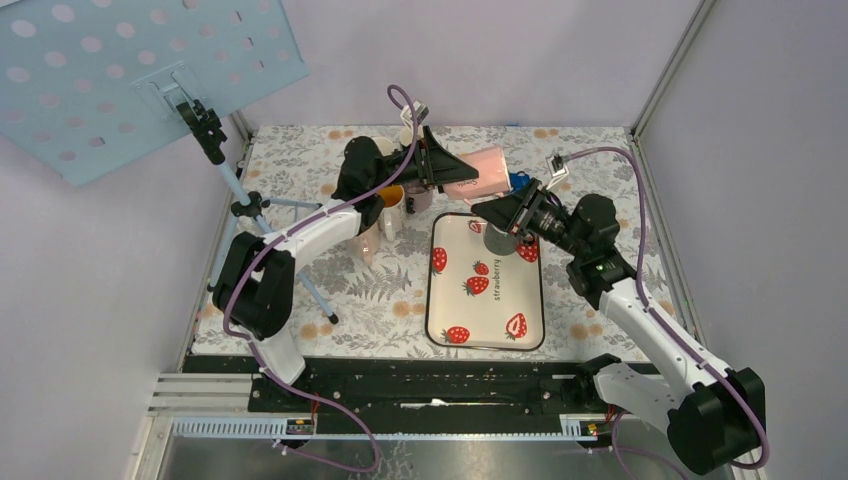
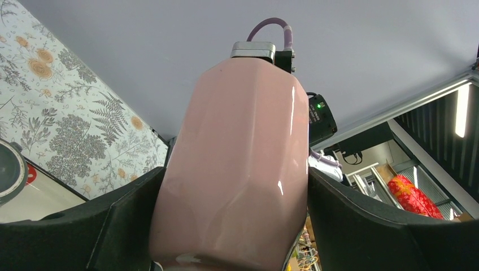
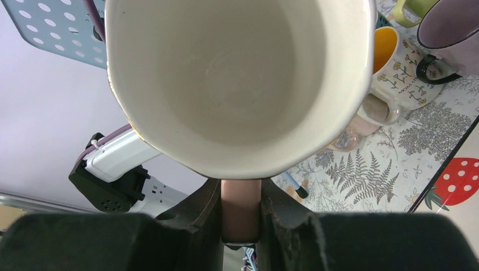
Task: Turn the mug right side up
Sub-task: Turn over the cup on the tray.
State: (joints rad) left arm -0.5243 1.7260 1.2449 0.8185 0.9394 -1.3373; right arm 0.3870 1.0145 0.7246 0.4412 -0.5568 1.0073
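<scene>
Pincer of the left arm (image 1: 462, 168) stands wide, fingers (image 2: 121, 226) pressed on both sides of the pink mug (image 1: 487, 170). The mug is held sideways in the air over the table (image 1: 380, 300), beyond the strawberry tray (image 1: 431, 300). The right pincer (image 1: 492, 207) is pinched tight on its handle (image 3: 240, 212).

Mug (image 2: 237, 169): glazed ceramic, pink outside, high gloss, with bright streaks of reflected light where it sits between the jaws of the left gripper (image 2: 234, 243). Inside wall is cream, smooth, with a softer sheen. Handle is smooth, pinched between the jaws of the right gripper (image 3: 241, 217). Fingers (image 2: 367, 226) on both: black plastic, matt, faintly grainy. Table covering (image 3: 390, 164) beyond the right jaws: floral print, flat matt, cloth or vinyl unclear. Tray (image 1: 485, 310) below them: smooth, slight sheen. Cable (image 2: 274, 25) past the left jaws: smooth purple sheath.
</scene>
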